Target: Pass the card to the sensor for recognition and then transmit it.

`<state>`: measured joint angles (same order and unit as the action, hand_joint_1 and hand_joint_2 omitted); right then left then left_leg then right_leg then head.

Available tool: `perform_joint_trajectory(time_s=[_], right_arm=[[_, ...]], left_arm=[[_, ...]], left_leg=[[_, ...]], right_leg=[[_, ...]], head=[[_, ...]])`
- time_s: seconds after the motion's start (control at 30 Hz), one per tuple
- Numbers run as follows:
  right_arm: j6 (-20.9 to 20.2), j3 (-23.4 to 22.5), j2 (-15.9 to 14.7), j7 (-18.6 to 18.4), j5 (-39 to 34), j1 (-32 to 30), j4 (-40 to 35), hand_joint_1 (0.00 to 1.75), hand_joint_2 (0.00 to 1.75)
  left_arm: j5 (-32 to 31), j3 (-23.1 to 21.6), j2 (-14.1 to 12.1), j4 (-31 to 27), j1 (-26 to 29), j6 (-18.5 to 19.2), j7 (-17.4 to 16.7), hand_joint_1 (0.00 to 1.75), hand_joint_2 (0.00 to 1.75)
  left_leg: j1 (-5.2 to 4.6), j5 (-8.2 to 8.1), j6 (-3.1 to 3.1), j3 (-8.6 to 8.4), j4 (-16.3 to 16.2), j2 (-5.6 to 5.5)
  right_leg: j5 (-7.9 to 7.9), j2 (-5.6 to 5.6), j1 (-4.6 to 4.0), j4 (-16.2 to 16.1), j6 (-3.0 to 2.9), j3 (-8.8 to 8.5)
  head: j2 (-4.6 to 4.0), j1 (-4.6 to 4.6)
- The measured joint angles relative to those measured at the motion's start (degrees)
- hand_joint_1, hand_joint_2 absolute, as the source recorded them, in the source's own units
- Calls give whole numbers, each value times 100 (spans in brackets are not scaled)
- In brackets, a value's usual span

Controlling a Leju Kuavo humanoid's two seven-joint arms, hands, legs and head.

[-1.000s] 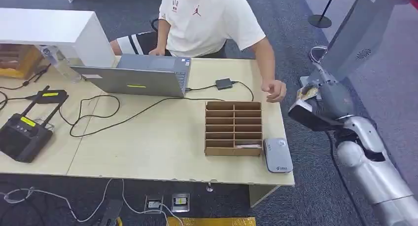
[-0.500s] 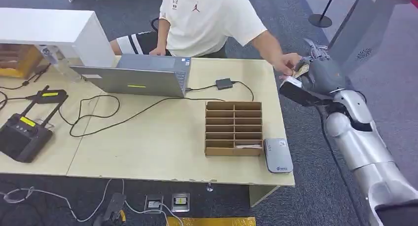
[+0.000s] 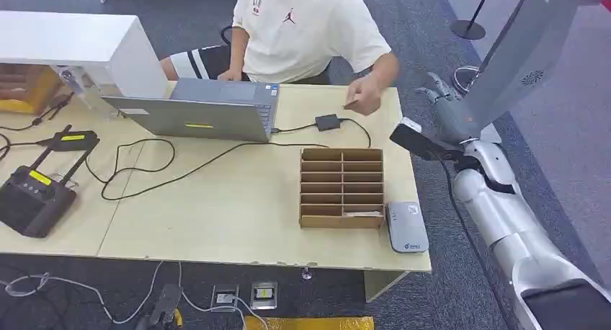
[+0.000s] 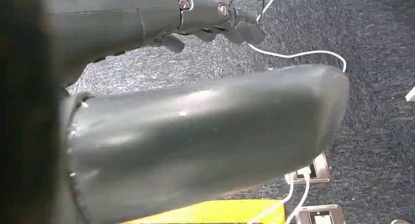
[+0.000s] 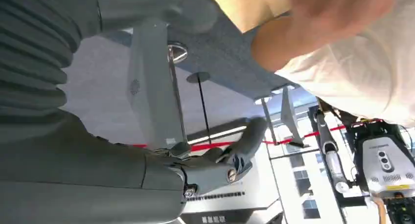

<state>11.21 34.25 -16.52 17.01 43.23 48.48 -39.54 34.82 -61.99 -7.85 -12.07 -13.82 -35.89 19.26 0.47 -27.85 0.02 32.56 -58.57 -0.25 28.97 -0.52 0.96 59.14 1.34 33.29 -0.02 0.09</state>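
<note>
1. A black radio unit (image 3: pixel 32 197) lay at the table's (image 3: pixel 216 215) left end, and a grey laptop (image 3: pixel 198 112) stood further along it.
2. A cardboard slot box (image 3: pixel 341 187) sat right of centre, with the grey sensor (image 3: pixel 406 227) touching its right side.
3. The person's hand (image 3: pixel 364 96) held the card (image 3: pixel 351 103) above the table's far edge.
4. The right hand (image 3: pixel 441 99) was raised beyond the table's right edge, fingers apart, holding nothing.
5. The left hand (image 4: pixel 205 131) hung over carpet, fingers loosely spread and empty.
</note>
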Motion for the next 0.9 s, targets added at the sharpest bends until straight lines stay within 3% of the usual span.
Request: perform_joint_trajectory(time_s=[0.1, 0.2, 0.33, 0.53, 0.73, 0.9], right_arm=[[-138, -31, 39, 15, -538, -1, 17, 0, 175], [-718, -164, 55, -139, -1574, -51, -198, 0, 175], [-1511, -413, -2, -628, -2818, -237, -1114, 0, 175], [-2090, -772, -228, -1109, -3716, -676, -2593, 0, 175], [-2181, -907, -534, -1808, -3409, -1537, -4278, 0, 175], [-2109, -903, -756, -2031, -2580, -2307, -5332, 0, 175]], left_arm=[[13, 0, -9, 0, 34, -20, 66, 0, 0], [50, 9, -26, 0, 89, -22, 179, 0, 0], [151, 22, -42, 0, 180, -92, 369, 0, 0], [230, 61, -33, 0, 307, -122, 529, 0, 0], [245, 66, -42, 0, 360, -120, 538, 0, 0], [181, 66, -44, 4, 370, -122, 457, 0, 0]], left_leg=[[0, 0, 0, -1, 0, 0], [0, 0, 0, -2, 0, 1], [0, 0, 0, -5, -1, 3], [0, -1, -1, -6, -1, 3], [0, -3, 1, -8, -1, 4], [0, -4, 1, -7, 0, 4]], right_leg=[[0, 0, 0, 0, 0, 0], [-1, 1, 0, 0, 0, -1], [0, 4, 0, -1, 0, 1], [0, 5, 0, -5, 0, 3], [1, 7, 0, -7, 1, 1], [1, 7, 0, -6, 1, 1]], head=[[0, 2], [0, -2], [0, 0], [0, -2], [0, -4], [0, -2]])
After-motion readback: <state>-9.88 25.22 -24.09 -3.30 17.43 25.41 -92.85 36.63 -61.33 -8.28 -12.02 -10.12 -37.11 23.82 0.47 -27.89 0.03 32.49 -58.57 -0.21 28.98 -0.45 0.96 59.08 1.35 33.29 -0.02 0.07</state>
